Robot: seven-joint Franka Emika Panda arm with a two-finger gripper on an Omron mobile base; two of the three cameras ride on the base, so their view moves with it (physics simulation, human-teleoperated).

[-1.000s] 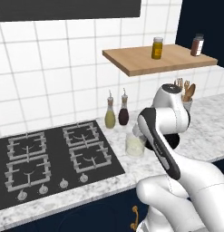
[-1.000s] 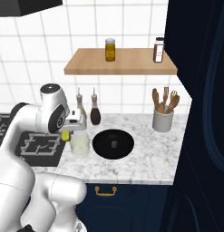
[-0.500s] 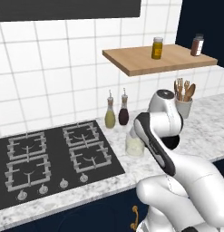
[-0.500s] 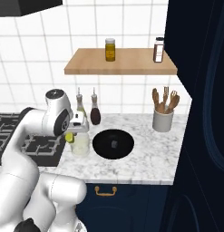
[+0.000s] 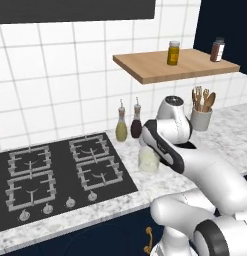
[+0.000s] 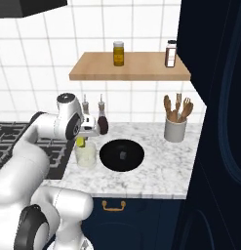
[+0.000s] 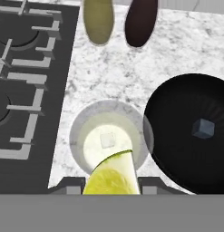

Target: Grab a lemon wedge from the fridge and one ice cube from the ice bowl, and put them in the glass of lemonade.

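My pincer (image 7: 111, 181) grips the lemon wedge (image 7: 111, 174) directly above the glass of lemonade (image 7: 109, 138) — an ice cube already inside. The ice bowl (image 7: 177, 108) lies at three o'clock. Next, I judge — release the wedge.

Glass of lemonade (image 5: 148, 160) beside stove (image 5: 55, 177)
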